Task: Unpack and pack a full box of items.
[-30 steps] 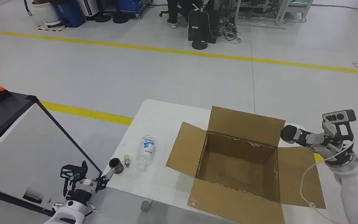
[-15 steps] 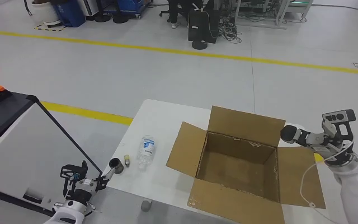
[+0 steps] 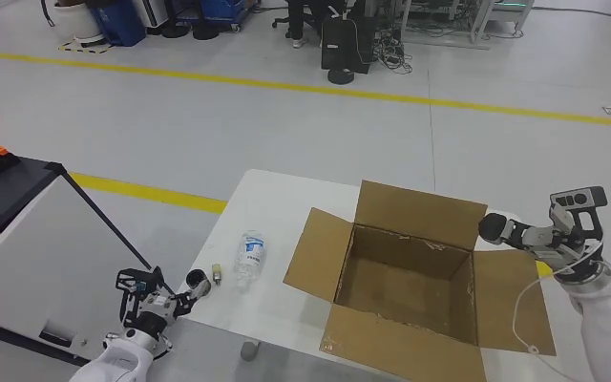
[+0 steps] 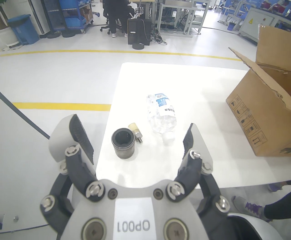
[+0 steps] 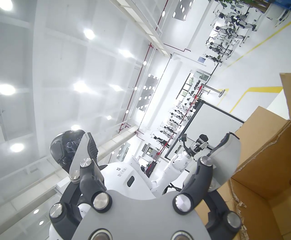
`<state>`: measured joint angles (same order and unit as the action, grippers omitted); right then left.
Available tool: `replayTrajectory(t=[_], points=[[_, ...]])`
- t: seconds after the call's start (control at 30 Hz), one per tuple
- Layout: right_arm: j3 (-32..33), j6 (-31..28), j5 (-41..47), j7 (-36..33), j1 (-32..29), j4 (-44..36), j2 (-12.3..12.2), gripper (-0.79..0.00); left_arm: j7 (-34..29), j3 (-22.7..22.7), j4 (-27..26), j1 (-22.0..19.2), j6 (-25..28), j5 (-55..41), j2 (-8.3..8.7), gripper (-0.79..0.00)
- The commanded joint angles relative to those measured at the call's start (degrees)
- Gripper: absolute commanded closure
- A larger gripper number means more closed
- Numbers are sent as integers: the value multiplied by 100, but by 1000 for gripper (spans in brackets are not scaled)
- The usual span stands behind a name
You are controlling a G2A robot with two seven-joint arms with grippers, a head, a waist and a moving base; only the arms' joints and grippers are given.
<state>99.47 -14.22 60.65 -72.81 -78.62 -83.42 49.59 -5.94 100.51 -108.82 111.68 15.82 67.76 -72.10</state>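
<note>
left gripper (image 4: 132, 123): a white sticker (image 4: 133, 221) on its base plate carries one short code of letters and digits (seen upside down).
bottle (image 4: 162, 118): a white-and-blue label (image 4: 164, 104) wraps it where it lies near the left edge of the table (image 4: 181, 75); the dark print is too small to make out.
box (image 4: 268, 95): black handling pictograms (image 4: 247, 118) in squares run down the outer wall that faces the left gripper.
cabinet (image 4: 247, 28): a yellow warning triangle (image 4: 252, 21) sits on its grey front, on the floor beyond the table.
</note>
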Motion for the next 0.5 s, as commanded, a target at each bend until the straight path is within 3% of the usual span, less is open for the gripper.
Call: replayTrajectory(t=[0.0,0.2,0.47], points=[[0,0,0,0,0,0,0,-785,-150,-132,309,-349,-129,101,2,-785],[0,0,0,0,0,0,0,-785,192,-524,1248,-1120,-613,324,-35,-785],[0,0,0,0,0,0,0,-785,454,-724,2078,-1464,-1081,343,-77,-785]])
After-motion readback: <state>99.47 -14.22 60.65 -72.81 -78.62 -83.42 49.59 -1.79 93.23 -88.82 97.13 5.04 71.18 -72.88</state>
